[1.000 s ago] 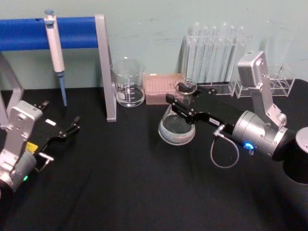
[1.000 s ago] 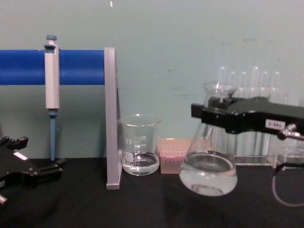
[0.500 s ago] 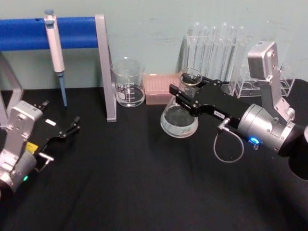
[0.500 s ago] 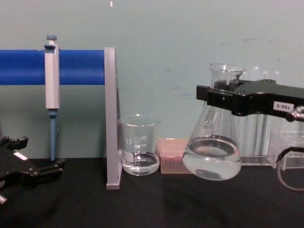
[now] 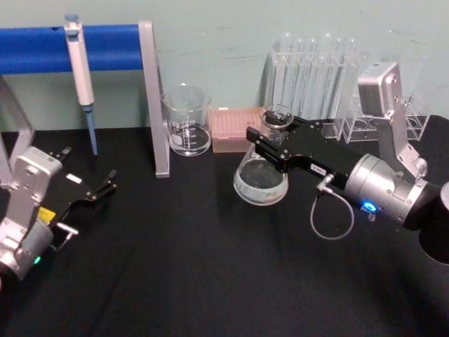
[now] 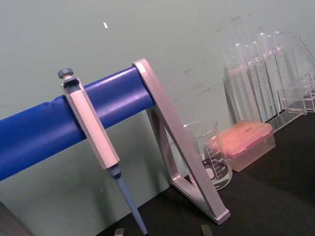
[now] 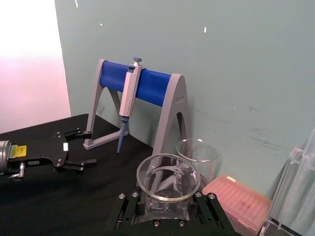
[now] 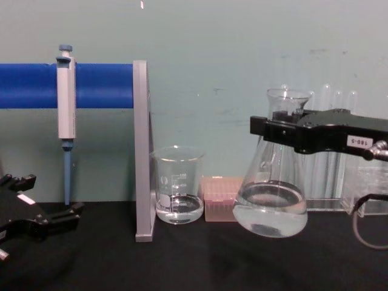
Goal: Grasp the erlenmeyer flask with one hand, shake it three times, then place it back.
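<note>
1. The flask (image 8: 271,203) hangs right of centre, apparently lifted well clear of the surface (image 5: 196,274) and tipped a little. It holds clear liquid low in its base, and its mouth is open.
2. The right gripper (image 5: 272,140) reaches in from the right, its fingers clamped on the flask's neck just below the rim. Nothing supports the base.
3. Just beyond the flask lies a pink tip box (image 5: 231,128), with a beaker (image 5: 186,130) to the box's left and a rack of test tubes (image 5: 312,74) at the far right.
4. The left gripper (image 5: 88,167) rests at the near left, fingers apart, well away from the flask.
5. Risks, as I judge them:
   - The smooth neck could slide through the fingers during a sharp shake, since the weight sits low.
   - A wide swing away from the robot could knock the base against the tip box or the tubes.
   - Hard shaking could throw liquid out of the open mouth.
   - Setting the tilted flask down on its edge could tip it over when released.
</note>
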